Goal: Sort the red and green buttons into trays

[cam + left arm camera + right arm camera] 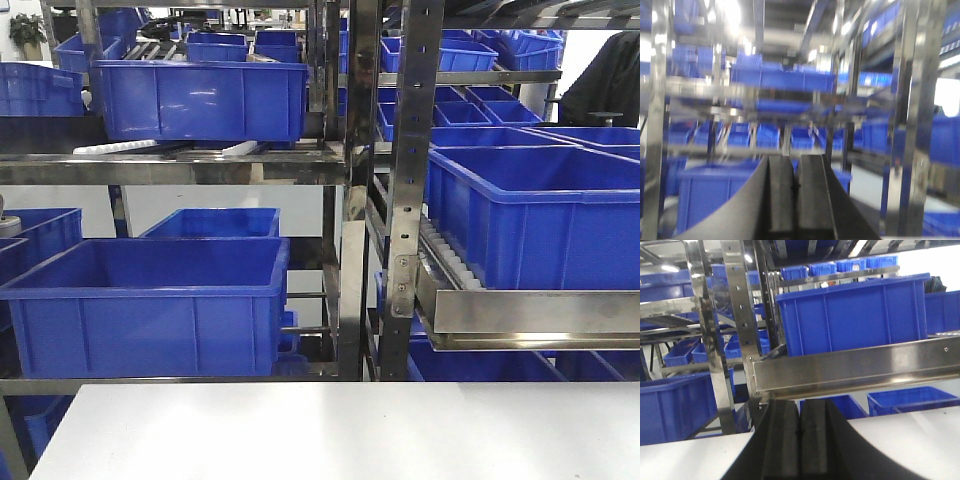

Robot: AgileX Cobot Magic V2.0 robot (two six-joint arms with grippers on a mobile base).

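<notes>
No red or green button and no red or green tray shows in any view. My left gripper (796,159) is shut and empty, its black fingers pressed together, pointing at the blurred shelves of blue crates. My right gripper (800,402) is shut and empty too, held over the white table (920,432) and pointing at the steel rack. Neither gripper shows in the front view.
A steel rack (400,190) stands behind the white table (330,430), loaded with deep blue crates (150,300) on several levels. A steel rail (850,367) crosses just beyond my right gripper, with a large blue crate (855,315) above it.
</notes>
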